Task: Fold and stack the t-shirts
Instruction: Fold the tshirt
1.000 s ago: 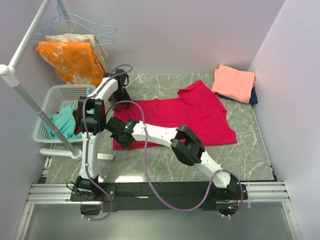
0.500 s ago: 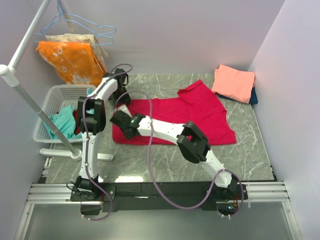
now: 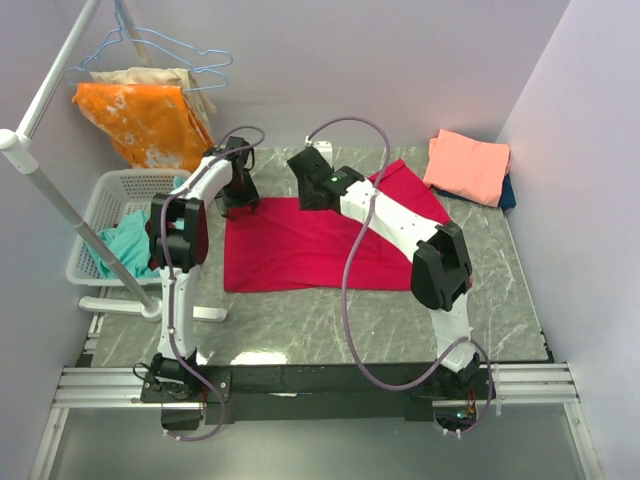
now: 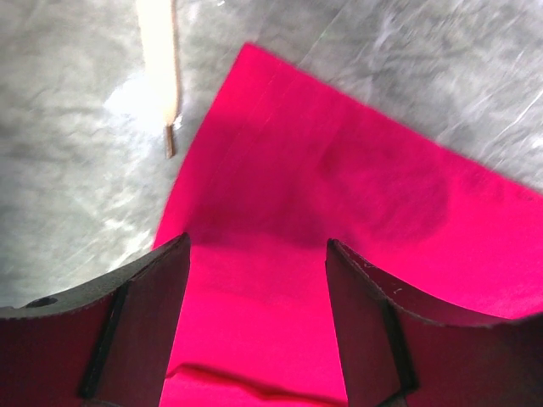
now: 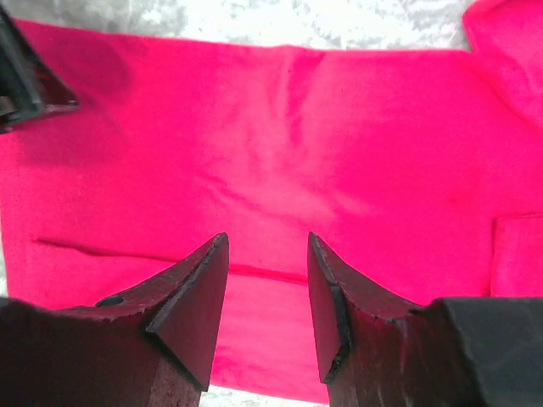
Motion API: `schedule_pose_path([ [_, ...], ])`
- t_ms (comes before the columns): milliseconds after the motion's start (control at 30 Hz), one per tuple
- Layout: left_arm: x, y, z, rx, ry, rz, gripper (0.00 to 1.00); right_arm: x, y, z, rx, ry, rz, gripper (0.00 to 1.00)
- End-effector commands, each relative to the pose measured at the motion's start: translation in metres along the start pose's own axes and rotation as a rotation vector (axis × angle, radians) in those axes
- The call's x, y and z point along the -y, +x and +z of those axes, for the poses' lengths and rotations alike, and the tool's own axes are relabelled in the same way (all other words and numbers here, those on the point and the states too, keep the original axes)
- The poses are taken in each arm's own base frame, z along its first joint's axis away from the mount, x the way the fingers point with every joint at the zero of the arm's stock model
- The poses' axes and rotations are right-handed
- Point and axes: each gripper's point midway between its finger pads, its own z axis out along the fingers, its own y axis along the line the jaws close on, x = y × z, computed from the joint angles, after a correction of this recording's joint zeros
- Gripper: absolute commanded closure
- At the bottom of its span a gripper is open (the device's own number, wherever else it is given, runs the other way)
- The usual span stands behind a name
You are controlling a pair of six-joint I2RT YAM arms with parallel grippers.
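Large crimson-red cloth t-shirt (image 3: 320, 245) lies flat on grey marbled table (image 3: 500, 310), long axis 9-to-3 o'clock; left gripper (image 4: 254, 246), jaws spread and empty, sits low at its 10 o'clock corner; right gripper (image 5: 267, 254), also parted and empty, hangs higher toward 12.

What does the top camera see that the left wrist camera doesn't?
Only the top camera shows the folded salmon-pink t-shirt on the dark blue one, the white basket, the orange cloth and the right arm. Only the left wrist camera shows a thin pale strip on the table beside the red t-shirt. Both show that t-shirt, the table and the left pincer, open.
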Motion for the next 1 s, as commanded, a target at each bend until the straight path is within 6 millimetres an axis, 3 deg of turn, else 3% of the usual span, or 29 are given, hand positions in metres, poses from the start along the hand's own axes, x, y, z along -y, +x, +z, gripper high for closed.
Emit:
schedule_pose_path([
  [0, -0.003, -0.020, -0.044, 0.111, 0.018, 0.023, 0.29, 0.006, 0.001, 0.004, -0.045, 0.012, 0.035, 0.50],
  [233, -0.004, -0.024, -0.070, 0.158, 0.051, -0.005, 0.28, 0.076, -0.025, 0.029, -0.112, 0.060, 0.231, 0.49],
  [300, -0.003, -0.030, -0.072, 0.174, 0.046, -0.029, 0.28, 0.096, -0.030, 0.038, -0.122, 0.081, 0.264, 0.49],
  [400, 0.001, -0.039, -0.062, 0.191, 0.029, -0.067, 0.28, 0.111, -0.034, 0.042, -0.135, 0.085, 0.278, 0.49],
  [467, 0.008, -0.050, -0.059, 0.217, 0.043, -0.079, 0.28, 0.113, -0.034, 0.044, -0.141, 0.076, 0.286, 0.49],
  [667, 0.021, -0.063, -0.018, 0.239, 0.028, -0.048, 0.29, 0.113, -0.028, 0.052, -0.164, 0.054, 0.301, 0.49],
  [800, 0.011, -0.057, 0.015, 0.212, -0.066, -0.046, 0.29, 0.115, -0.027, 0.058, -0.176, 0.049, 0.305, 0.49],
  [967, 0.007, -0.057, 0.029, 0.233, -0.091, -0.067, 0.31, 0.128, -0.027, 0.065, -0.184, 0.062, 0.321, 0.49],
])
